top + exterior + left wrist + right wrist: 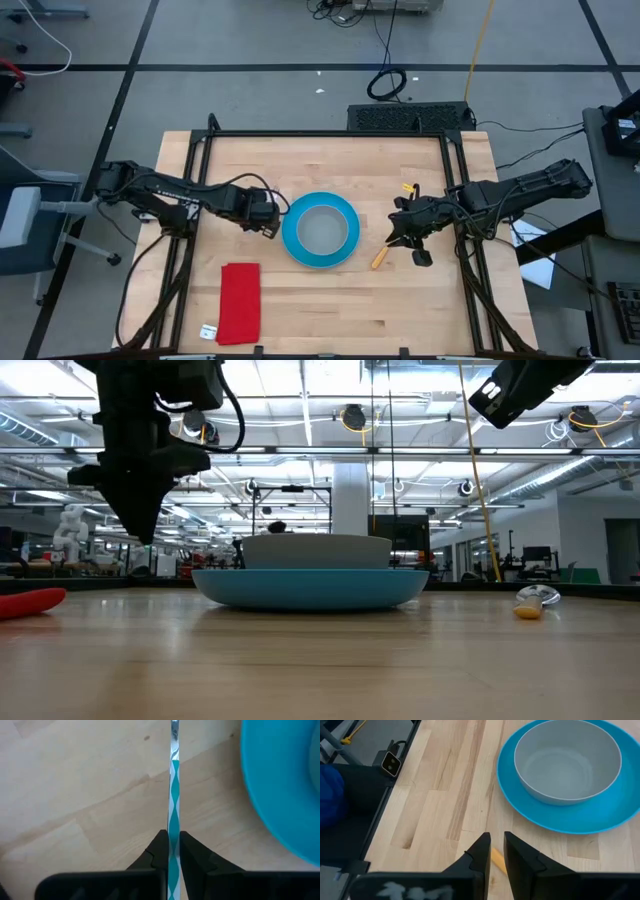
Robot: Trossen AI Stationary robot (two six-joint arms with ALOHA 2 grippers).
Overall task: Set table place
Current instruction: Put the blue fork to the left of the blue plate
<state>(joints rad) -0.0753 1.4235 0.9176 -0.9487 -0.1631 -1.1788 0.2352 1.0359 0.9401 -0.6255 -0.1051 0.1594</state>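
High view shows the large square light-wood butcher-block worktop with its thin black rails, and at its middle the round bright-blue plate carrying the smaller grey bowl inside its rim. Left of the plate, the left gripper hangs just beside the plate's edge. Its wrist view shows the two dark fingers pressed onto a thin silver fork, seen edge-on, its handle patterned with teal and white diamonds; the fork runs forward from the fingers above the wood, with the plate close alongside. From the low view this gripper's tip sits above the worktop, clear of the surface.

On the plate's other side, the right gripper hovers over the metal spoon with an orange handle, which lies on the wood near the plate, apart from it. In the right wrist view its fingers stand slightly spread with nothing between them, and the orange handle shows just past them on the wood.

A red folded cloth lies near the worktop's front left, well apart from the plate.
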